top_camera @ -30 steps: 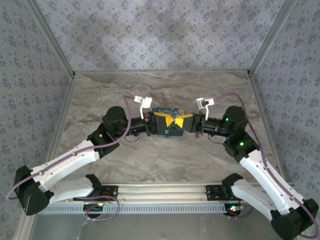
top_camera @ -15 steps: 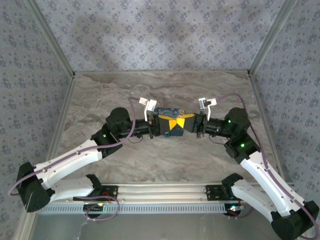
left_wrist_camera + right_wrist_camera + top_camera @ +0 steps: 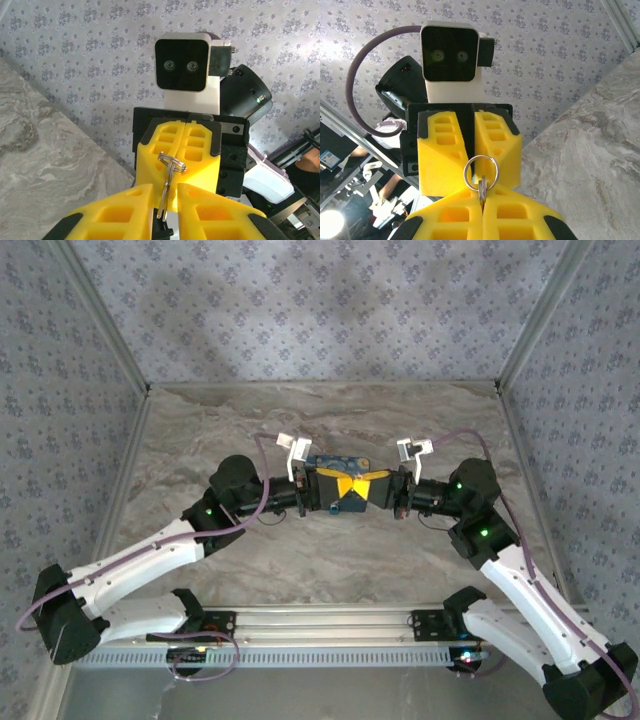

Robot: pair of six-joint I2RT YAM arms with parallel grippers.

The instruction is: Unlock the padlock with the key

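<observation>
This looks like a robotics lab with a purpose-built test cell, not a home. A marble-patterned tabletop [image 3: 330, 550] is boxed in by upright panels covered in grey floral wallpaper [image 3: 320, 310], joined at the corners by bare metal posts [image 3: 100, 325]. Two white-and-black robot arms are bolted to an aluminium rail [image 3: 320, 625] at the near edge, with purple cables [image 3: 258, 502] looping off them and small green lights glowing on their joints

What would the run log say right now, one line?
right gripper: shut on key | left gripper: fingers flank key, grip unclear | key ring: between both grippers
</observation>
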